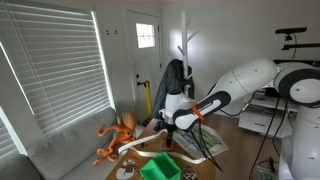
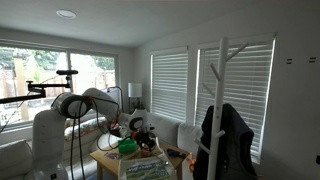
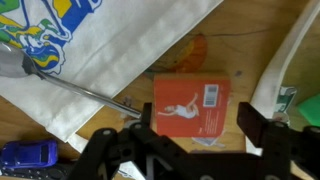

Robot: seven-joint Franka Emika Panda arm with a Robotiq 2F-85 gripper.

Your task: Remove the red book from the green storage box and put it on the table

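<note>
While the black hand hangs open, its jaws straddle the thin, flat, red rectangular book on the grainy brown wooden desk, beside a white printed sheet.

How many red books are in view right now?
1. The red book lies flat on the wooden table in the wrist view, beside the printed sheet; the exterior views are too small to show others.
</note>
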